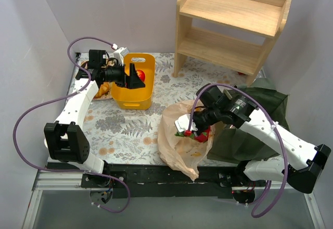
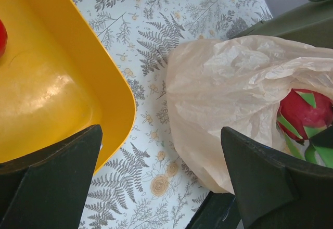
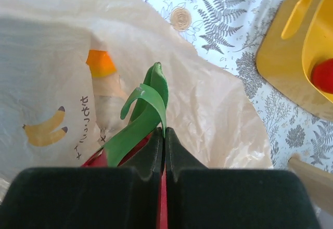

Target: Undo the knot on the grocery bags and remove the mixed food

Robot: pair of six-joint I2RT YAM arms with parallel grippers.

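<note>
The tan plastic bag (image 1: 171,143) lies crumpled at the table's near edge, and no knot shows on it. My right gripper (image 1: 193,128) is over the bag. In the right wrist view that gripper (image 3: 164,132) is shut on a green leaf (image 3: 148,106) of the red-and-green produce (image 1: 202,134). The same produce (image 2: 304,112) peeks from the bag (image 2: 229,93) in the left wrist view. An orange piece (image 3: 100,62) shows through the bag's skin (image 3: 218,109). My left gripper (image 1: 136,78) hangs open over the yellow bin (image 1: 132,98), nothing between its fingers (image 2: 270,182).
A red item (image 1: 140,75) lies in the yellow bin. Brown food pieces (image 1: 103,89) sit left of the bin. A dark green tote (image 1: 255,119) stands right of the bag, under my right arm. A wooden shelf (image 1: 229,26) stands at the back right.
</note>
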